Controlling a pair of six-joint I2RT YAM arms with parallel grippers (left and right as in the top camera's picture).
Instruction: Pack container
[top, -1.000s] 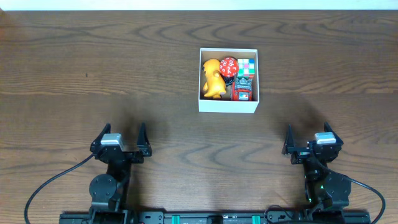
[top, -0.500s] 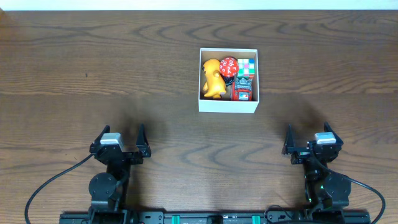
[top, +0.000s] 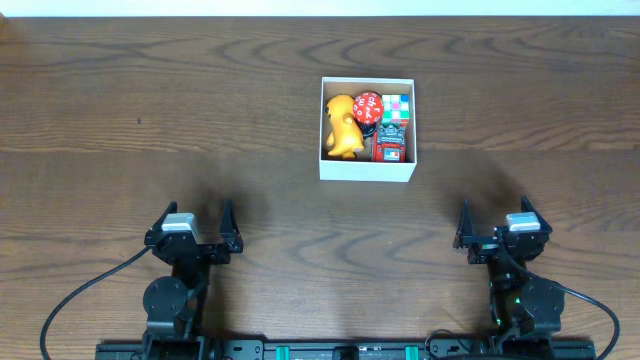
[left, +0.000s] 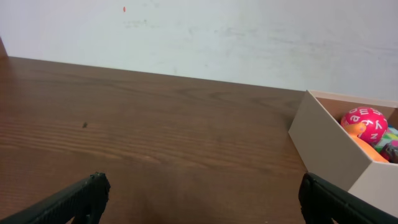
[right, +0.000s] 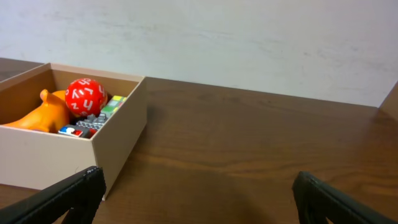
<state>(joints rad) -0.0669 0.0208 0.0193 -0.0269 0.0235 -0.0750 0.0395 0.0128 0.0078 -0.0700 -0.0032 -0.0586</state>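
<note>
Holding: nothing. My left gripper (top: 198, 214) and my right gripper (top: 496, 214) are both spread wide and empty, well above the near edge of the counter (top: 150, 100).
Container place: the container (top: 367, 170) stands flat on the counter beyond both grippers, well apart from them and somewhat nearer to my right one.
Content: a yellow animal toy (top: 342, 128), a red ball (top: 367, 106), a colour cube (top: 397, 105) and a small red car (top: 389, 145) lie close together inside.
Weight: I judge it light, because it is thin card with a few small toys.
Stiffness: the walls will probably bend under a hard pinch. They should be firmer near a corner.
Surface: the card is smooth and white, so it may slip a little.
Where to take hold: the upper rim of one wall close to a corner, one finger inside and one outside. I cannot tell how much room the toys leave there.
Care: keep it level, so the ball does not roll out.
</note>
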